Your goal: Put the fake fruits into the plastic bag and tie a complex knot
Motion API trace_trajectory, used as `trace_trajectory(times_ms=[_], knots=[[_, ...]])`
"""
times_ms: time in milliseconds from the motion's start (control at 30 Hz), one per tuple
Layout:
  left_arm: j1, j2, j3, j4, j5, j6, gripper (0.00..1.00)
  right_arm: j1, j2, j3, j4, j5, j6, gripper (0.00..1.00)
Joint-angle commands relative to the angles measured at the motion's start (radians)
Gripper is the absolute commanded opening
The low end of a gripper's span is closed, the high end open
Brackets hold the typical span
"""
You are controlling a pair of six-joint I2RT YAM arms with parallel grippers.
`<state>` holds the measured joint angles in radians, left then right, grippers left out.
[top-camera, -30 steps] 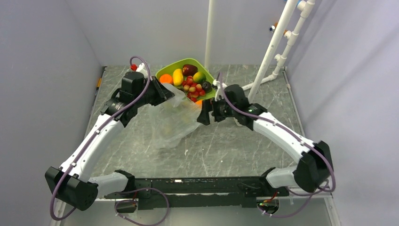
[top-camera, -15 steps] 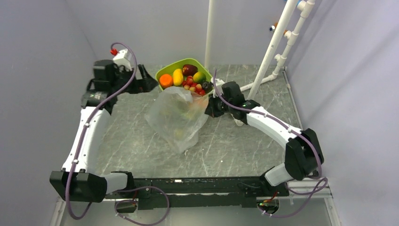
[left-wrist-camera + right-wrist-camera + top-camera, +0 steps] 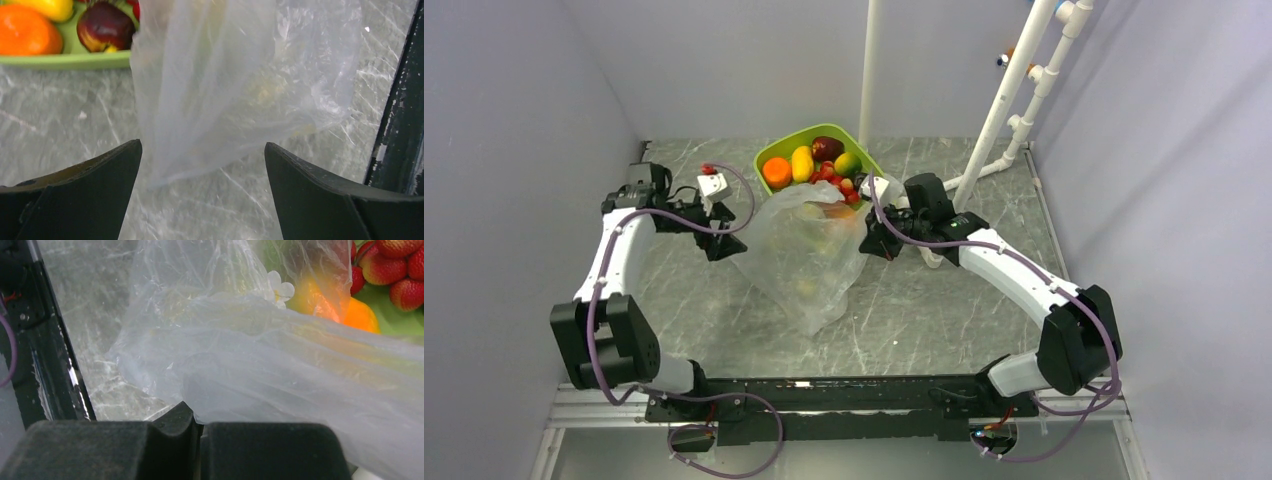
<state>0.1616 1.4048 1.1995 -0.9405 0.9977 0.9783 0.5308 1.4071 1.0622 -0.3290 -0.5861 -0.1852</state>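
From where I stood, the plastic bag (image 3: pixel 809 255) sat puffed up near the middle of the grey marbled table (image 3: pixel 904 320), with its mouth toward 12 o'clock and its narrow bottom corner trailing toward 6. The right gripper (image 3: pixel 871 240) was at about 2 o'clock of the bag. Its wrist view showed the jaws pressed together with a fold of the clear film pinched between them. The left gripper (image 3: pixel 722 235) hung at 9 o'clock of the bag with its jaws spread wide and nothing in them. In its own view the bag lay beyond the two dark fingers (image 3: pixel 90 195), apart from both. The fake fruits (image 3: pixel 816 165) were heaped in the green tray (image 3: pixel 789 140) at 12 o'clock of the bag, right by its mouth. An orange (image 3: pixel 776 172) sat at the tray's 9 o'clock side, with a yellow oblong (image 3: pixel 802 163) just beside it. A dark maroon fruit (image 3: pixel 827 148) lay toward 12 and a green-yellow one (image 3: pixel 848 163) toward 3. The red berries (image 3: pixel 836 183) were bunched at 6, nearest the bag. An orange-yellow shape (image 3: pixel 325 302) showed through the film near the mouth, and I could not tell whether it lay inside the bag or behind it.
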Motion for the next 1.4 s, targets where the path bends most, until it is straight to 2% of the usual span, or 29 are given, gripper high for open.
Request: trace_trajectory(times_ms=[0,100,133,167,267,300,400,467,533,600,700,767,800,833,900,933,967,1000,1067,1133,1233,1367], knots=[[-0.069,0.037,0.019,0.198,0.133,0.018,0.99,-0.004,-0.001,0.044,-0.008,-0.092,-0.17,0.0],[-0.166,0.088,0.026,0.302,0.09,-0.049,0.99,-0.005,0.009,0.052,0.002,-0.108,-0.205,0.0],[-0.197,0.105,0.03,0.341,0.065,-0.096,0.97,-0.006,0.014,0.059,-0.007,-0.104,-0.224,0.0],[-0.214,0.123,0.036,0.376,0.039,-0.16,0.85,-0.006,0.016,0.068,-0.02,-0.086,-0.239,0.0],[-0.176,0.199,0.098,0.379,-0.012,-0.403,0.23,-0.026,0.021,0.09,-0.084,0.026,-0.247,0.0],[-0.103,0.209,0.097,0.363,0.021,-0.469,0.12,-0.041,0.02,0.093,-0.112,0.05,-0.255,0.0],[0.048,0.102,-0.072,0.495,0.044,-0.741,0.0,-0.087,0.001,0.069,-0.15,0.103,-0.288,0.0],[0.1,0.0,-0.19,0.512,0.014,-0.809,0.0,-0.096,-0.002,0.046,-0.137,0.137,-0.309,0.0],[0.104,-0.091,-0.274,0.485,-0.045,-0.842,0.0,-0.098,0.031,0.046,-0.13,0.149,-0.316,0.0],[0.086,-0.151,-0.344,0.469,-0.042,-0.887,0.0,-0.095,0.067,0.064,-0.114,0.144,-0.302,0.0],[0.034,-0.197,-0.383,0.394,-0.052,-0.855,0.0,-0.094,0.107,0.1,-0.113,0.096,-0.295,0.0],[0.035,-0.226,-0.392,0.365,-0.052,-0.852,0.04,-0.093,0.096,0.104,-0.116,0.059,-0.324,0.0],[0.042,-0.237,-0.392,0.352,-0.037,-0.846,0.13,-0.092,0.085,0.095,-0.11,0.04,-0.34,0.0],[0.052,-0.247,-0.386,0.335,-0.01,-0.827,0.26,-0.091,0.071,0.088,-0.105,0.021,-0.361,0.0],[0.074,-0.263,-0.337,0.293,0.044,-0.734,0.64,-0.085,0.04,0.078,-0.101,-0.01,-0.397,0.0],[0.081,-0.275,-0.298,0.265,0.091,-0.638,0.76,-0.082,0.023,0.071,-0.092,-0.023,-0.408,0.0],[0.084,-0.29,-0.246,0.224,0.123,-0.513,0.84,-0.077,0.006,0.068,-0.089,-0.037,-0.422,0.0],[0.084,-0.309,-0.195,0.166,0.17,-0.354,0.96,-0.07,-0.012,0.062,-0.083,-0.045,-0.433,0.0],[0.077,-0.347,-0.098,0.03,0.241,-0.037,0.99,-0.054,-0.054,0.044,-0.055,-0.053,-0.445,0.0],[0.016,-0.375,-0.053,0.008,0.21,0.1,0.99,-0.034,-0.098,0.021,-0.026,-0.064,-0.46,0.0],[-0.189,-0.4,-0.047,0.069,0.044,0.151,0.99,0.007,-0.156,-0.02,0.007,-0.063,-0.508,0.0],[-0.349,-0.37,-0.088,0.195,-0.072,0.105,0.99,0.045,-0.216,-0.052,0.039,-0.054,-0.536,0.0]])
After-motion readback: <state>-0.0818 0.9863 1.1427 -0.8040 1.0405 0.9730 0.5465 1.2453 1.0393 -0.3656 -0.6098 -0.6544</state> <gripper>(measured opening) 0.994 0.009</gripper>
